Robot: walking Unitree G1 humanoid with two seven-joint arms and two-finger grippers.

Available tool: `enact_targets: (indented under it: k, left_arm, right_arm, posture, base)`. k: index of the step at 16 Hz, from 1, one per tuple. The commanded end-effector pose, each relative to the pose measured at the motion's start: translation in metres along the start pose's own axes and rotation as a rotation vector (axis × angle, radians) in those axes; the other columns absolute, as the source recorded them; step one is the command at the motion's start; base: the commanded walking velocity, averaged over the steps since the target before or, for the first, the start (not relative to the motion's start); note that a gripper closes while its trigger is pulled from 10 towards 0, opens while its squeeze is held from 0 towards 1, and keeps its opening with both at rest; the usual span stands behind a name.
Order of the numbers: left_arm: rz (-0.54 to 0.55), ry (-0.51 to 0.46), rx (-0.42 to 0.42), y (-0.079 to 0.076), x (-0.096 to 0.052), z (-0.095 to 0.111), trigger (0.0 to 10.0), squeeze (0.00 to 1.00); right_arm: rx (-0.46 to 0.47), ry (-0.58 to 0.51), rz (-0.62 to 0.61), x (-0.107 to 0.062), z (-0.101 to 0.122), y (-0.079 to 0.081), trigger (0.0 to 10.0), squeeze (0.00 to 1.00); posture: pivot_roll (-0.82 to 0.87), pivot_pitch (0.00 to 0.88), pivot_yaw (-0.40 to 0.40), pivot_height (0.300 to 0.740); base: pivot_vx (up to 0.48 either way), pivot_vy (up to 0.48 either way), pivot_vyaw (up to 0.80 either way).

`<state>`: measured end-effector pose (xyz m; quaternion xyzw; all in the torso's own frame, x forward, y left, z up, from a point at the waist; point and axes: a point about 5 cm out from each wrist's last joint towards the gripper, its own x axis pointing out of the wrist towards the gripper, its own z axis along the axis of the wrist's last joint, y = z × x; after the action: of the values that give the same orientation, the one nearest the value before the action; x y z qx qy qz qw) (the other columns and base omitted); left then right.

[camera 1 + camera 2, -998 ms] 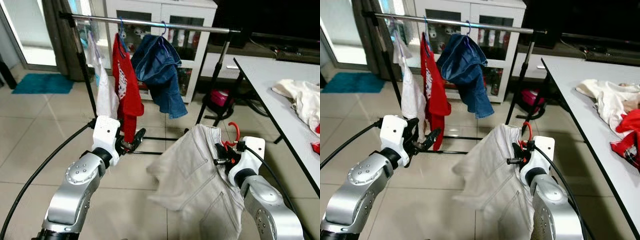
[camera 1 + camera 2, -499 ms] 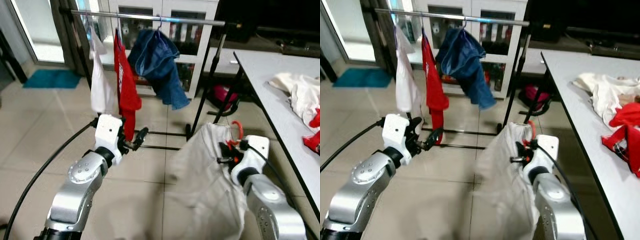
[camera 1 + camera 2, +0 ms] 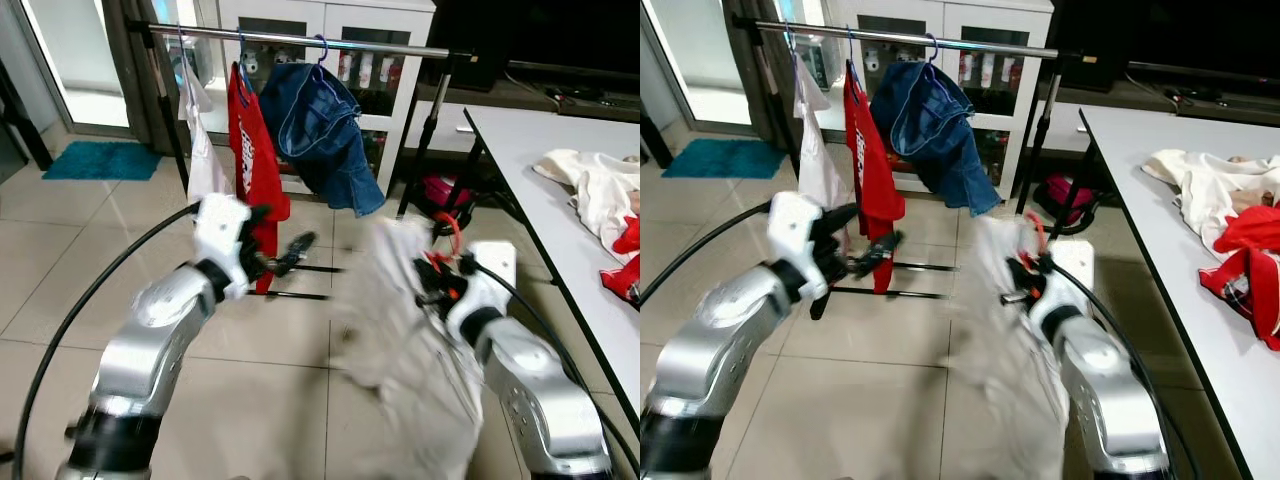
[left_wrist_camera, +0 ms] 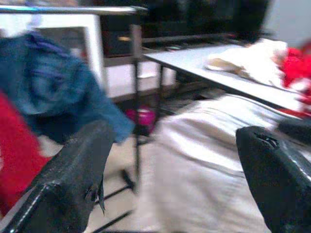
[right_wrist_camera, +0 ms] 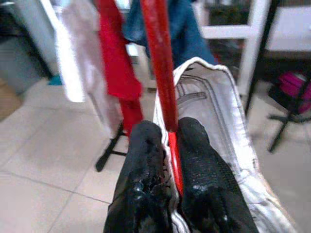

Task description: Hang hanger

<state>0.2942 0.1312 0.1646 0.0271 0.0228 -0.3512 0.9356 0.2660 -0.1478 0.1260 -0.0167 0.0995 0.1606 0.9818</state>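
Far to the left, a white garment [image 3: 203, 150], a red shirt [image 3: 250, 155] and a blue denim piece [image 3: 325, 135] are already hanging from the metal rail [image 3: 300, 40], with bare rail being left free to their right. Nearer, the left gripper [image 4: 170, 170] is being held out toward the rack with its fingers spread wide and nothing between them. Right of it, the red hanger [image 5: 158, 63] is being pinched at its neck between the pressed-together fingers [image 5: 143, 165] of the right gripper [image 3: 432, 285], with the pale trousers [image 3: 410, 350] being carried on it, draped low toward the floor. The hanger is being judged stiff, thin and likely slippery, so the neck just below the hook looks the best place to hold it; the trousers are being judged soft and heavy enough to swing and drag the hanger askew. Farthest right, loose clothes [image 3: 590, 185] are lying on the white table [image 3: 530, 170].
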Motion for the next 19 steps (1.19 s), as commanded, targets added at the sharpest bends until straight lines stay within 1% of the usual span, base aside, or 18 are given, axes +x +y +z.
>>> enact_targets:
  k: [1,2,3,4,5,6,7,9,10,11,13,15,16,17,18,19]
  left_arm:
    - [-0.059,0.03,-0.009,-0.004,0.006,-0.003,10.0,1.0]
    - [-0.12,0.04,-0.011,-0.006,0.011,-0.003,10.0,1.0]
    - [-0.182,0.049,0.024,-0.008,0.016,-0.003,10.0,1.0]
    - [-0.212,0.054,0.09,-0.004,0.018,0.0,10.0,0.71]
    - [-0.227,0.059,0.138,0.001,0.017,0.001,10.0,0.09]
    - [-0.261,0.073,0.234,0.014,0.013,0.007,10.0,0.0]
    - [-0.297,0.073,0.27,0.027,0.004,0.018,10.0,0.0]
    - [-0.316,0.044,0.274,0.052,-0.011,0.042,10.0,0.0]
    - [-0.33,0.032,0.259,0.062,-0.018,0.053,10.0,0.0]
    - [-0.375,0.044,0.246,0.069,-0.025,0.06,10.0,0.0]
    - [-0.445,0.074,0.251,0.074,-0.031,0.061,10.0,0.0]
    - [-0.529,0.121,0.258,0.076,-0.031,0.056,10.0,0.0]
    - [-0.588,0.158,0.285,0.074,-0.03,0.05,10.0,0.0]
    - [-0.67,0.2,0.343,0.068,-0.028,0.043,10.0,0.0]
    - [-0.694,0.205,0.358,0.066,-0.027,0.043,10.0,0.0]
    - [-0.741,0.169,0.368,0.061,-0.02,0.048,10.0,0.0]
  right_arm:
    - [-0.044,-0.104,0.036,0.0,0.022,0.003,10.0,0.0]
    - [-0.056,-0.139,0.079,0.0,0.029,0.009,10.0,0.0]
    - [-0.076,-0.172,0.132,-0.001,0.035,0.015,10.0,0.0]
    - [-0.103,-0.192,0.18,-0.002,0.039,0.019,10.0,0.0]
    - [-0.118,-0.201,0.205,-0.003,0.041,0.021,10.0,0.0]
    - [-0.161,-0.213,0.265,-0.006,0.044,0.023,10.0,0.0]
    - [-0.206,-0.222,0.305,-0.009,0.046,0.021,10.0,0.0]
    - [-0.297,-0.251,0.355,-0.014,0.052,0.015,10.0,0.0]
    - [-0.373,-0.274,0.395,-0.018,0.055,0.014,10.0,0.0]
    - [-0.469,-0.301,0.438,-0.021,0.058,0.013,10.0,0.0]
    - [-0.552,-0.324,0.479,-0.024,0.058,0.011,10.0,0.0]
    - [-0.731,-0.363,0.523,-0.025,0.058,0.01,10.0,0.0]
    - [-0.784,-0.386,0.542,-0.024,0.059,0.01,10.0,0.0]
    - [-0.831,-0.425,0.561,-0.022,0.064,0.013,10.0,0.0]
    - [-0.846,-0.438,0.569,-0.022,0.065,0.013,10.0,0.0]
    - [-0.902,-0.456,0.606,-0.022,0.066,0.018,10.0,0.0]
  posture:
    - [-0.08,0.0,-0.049,0.74]
    - [-0.08,0.0,-0.05,0.74]
    - [-0.08,0.0,-0.05,0.74]
    - [-0.08,0.0,-0.05,0.74]
    - [-0.08,0.0,-0.051,0.74]
    - [-0.08,0.0,-0.048,0.74]
    - [-0.09,0.0,-0.044,0.74]
    - [-0.09,0.0,-0.039,0.74]
    - [-0.09,0.0,-0.035,0.74]
    - [-0.09,0.0,-0.034,0.74]
    - [-0.08,0.0,-0.034,0.74]
    - [-0.08,0.0,-0.036,0.74]
    - [-0.08,0.0,-0.036,0.74]
    - [-0.08,0.0,-0.034,0.74]
    - [-0.08,0.0,-0.034,0.74]
    - [-0.09,0.0,-0.028,0.74]
  base:
    - [0.0,0.0,0.0]
    - [0.0,0.0,0.0]
    - [0.0,0.0,0.0]
    - [0.0,0.0,0.0]
    - [0.0,0.0,0.0]
    - [0.0,0.0,0.0]
    - [0.0,0.0,0.0]
    - [0.0,0.0,0.0]
    - [0.0,0.0,0.0]
    - [0.0,0.0,0.0]
    - [0.0,0.0,0.0]
    - [0.0,0.0,0.0]
    - [0.0,0.0,0.0]
    - [0.0,0.0,0.0]
    - [0.0,0.0,0.0]
    - [0.0,0.0,0.0]
